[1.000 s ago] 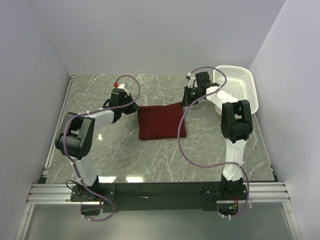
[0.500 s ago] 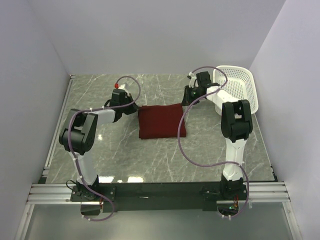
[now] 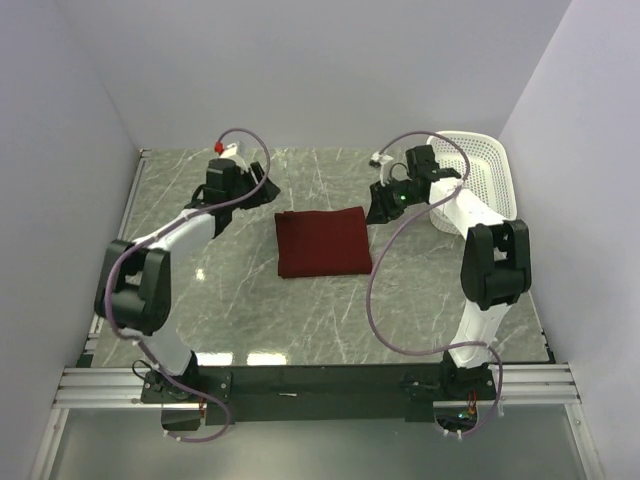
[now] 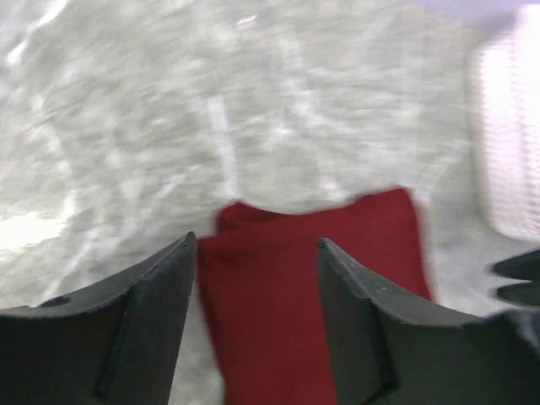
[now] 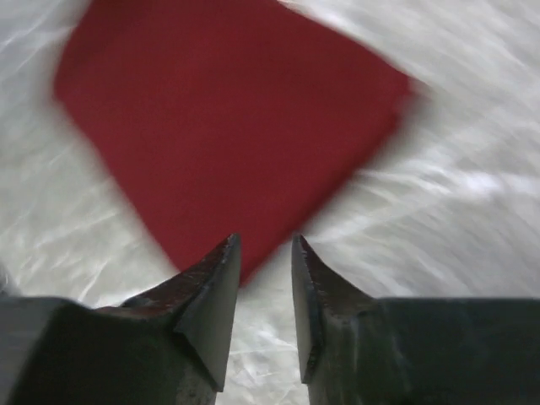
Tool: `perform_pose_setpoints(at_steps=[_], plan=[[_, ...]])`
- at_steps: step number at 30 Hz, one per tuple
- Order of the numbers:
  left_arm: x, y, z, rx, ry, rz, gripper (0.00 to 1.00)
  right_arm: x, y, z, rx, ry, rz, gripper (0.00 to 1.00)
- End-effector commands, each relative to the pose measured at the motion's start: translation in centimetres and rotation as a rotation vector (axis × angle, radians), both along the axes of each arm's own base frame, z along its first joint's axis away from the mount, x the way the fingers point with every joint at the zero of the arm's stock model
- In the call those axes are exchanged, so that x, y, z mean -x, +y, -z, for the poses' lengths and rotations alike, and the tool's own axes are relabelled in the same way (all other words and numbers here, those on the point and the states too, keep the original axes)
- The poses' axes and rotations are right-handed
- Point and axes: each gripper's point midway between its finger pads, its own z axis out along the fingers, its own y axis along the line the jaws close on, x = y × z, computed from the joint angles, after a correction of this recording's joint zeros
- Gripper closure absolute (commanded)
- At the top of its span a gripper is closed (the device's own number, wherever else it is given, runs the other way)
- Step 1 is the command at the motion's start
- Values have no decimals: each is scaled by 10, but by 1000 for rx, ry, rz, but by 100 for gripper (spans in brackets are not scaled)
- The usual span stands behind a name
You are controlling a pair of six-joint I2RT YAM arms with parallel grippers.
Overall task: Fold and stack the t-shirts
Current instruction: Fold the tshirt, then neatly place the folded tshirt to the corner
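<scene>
The dark red t-shirt (image 3: pixel 322 241) lies folded into a flat rectangle on the marble table, and it also shows in the left wrist view (image 4: pixel 312 287) and the right wrist view (image 5: pixel 228 118). My left gripper (image 3: pixel 262 192) hovers off its far left corner, open, with only cloth seen beyond the gap between its fingers (image 4: pixel 256 240). Off the far right corner my right gripper (image 3: pixel 378 207) stands open too, its narrower gap (image 5: pixel 264 239) over bare table at the shirt's edge. Neither gripper holds anything.
A white mesh basket (image 3: pixel 495 172) stands at the back right behind the right arm, and shows as a blur (image 4: pixel 506 143) in the left wrist view. Walls close in the table on three sides. Purple cables loop over both arms.
Both grippers have opened and let go of the shirt's far corners. The left one has risen, and so has the right one. The shirt lies flat.
</scene>
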Motion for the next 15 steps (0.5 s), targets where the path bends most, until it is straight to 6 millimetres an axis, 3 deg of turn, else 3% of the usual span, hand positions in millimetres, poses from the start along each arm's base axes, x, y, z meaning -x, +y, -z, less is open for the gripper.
perform_pose_setpoints(at_steps=[1,3,4,6,8,12,13,15], plan=[[27,-21,-47,70,-47,158,37,65,43,-21,-151,20,-369,66],[58,-37,-42,160,-15,274,43,73,55,-14,-203,111,-365,76],[78,-42,-26,219,50,288,44,76,62,-12,-225,150,-362,78],[92,-54,-24,299,52,334,47,82,72,-1,-277,275,-343,78],[115,-68,-3,371,141,378,50,82,79,1,-302,351,-330,78],[128,-84,27,410,223,397,51,82,75,36,-281,499,-236,81],[129,-85,40,408,259,394,52,85,66,52,-222,525,-192,81],[130,-86,49,412,283,395,52,89,57,64,-172,557,-143,81]])
